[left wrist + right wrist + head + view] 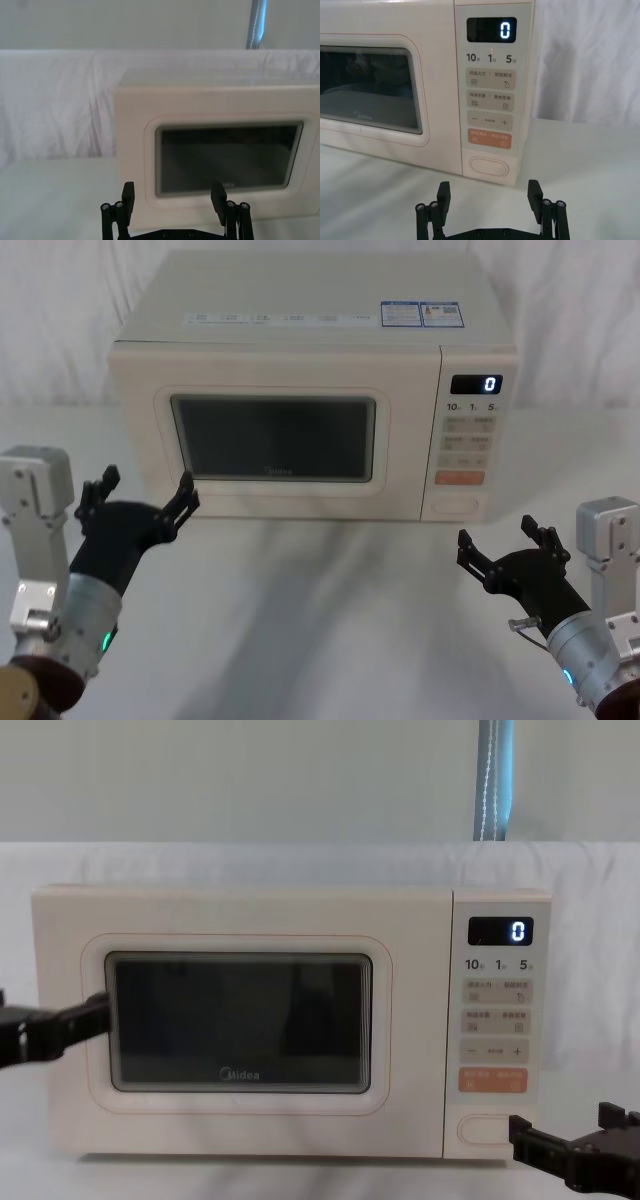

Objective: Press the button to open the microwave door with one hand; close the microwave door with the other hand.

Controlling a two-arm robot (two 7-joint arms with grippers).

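Observation:
The cream microwave [310, 330] stands at the back of the table with its display showing "0". Its door [275, 445] with the dark window is flush with the front, also seen as the microwave door [240, 1025] and the door [225, 160]. The wide cream button [489, 166] sits at the bottom of the control panel, below the orange key; it is the same button [457, 506] and button [487, 1130]. My left gripper [140, 498] is open, hovering in front of the door's lower left corner. My right gripper [505, 543] is open, low over the table, in front of and slightly right of the button.
A white cloth covers the table [320, 620] and hangs behind the microwave. Bare table lies between the two grippers in front of the microwave. A grey vertical pole [492, 780] stands behind.

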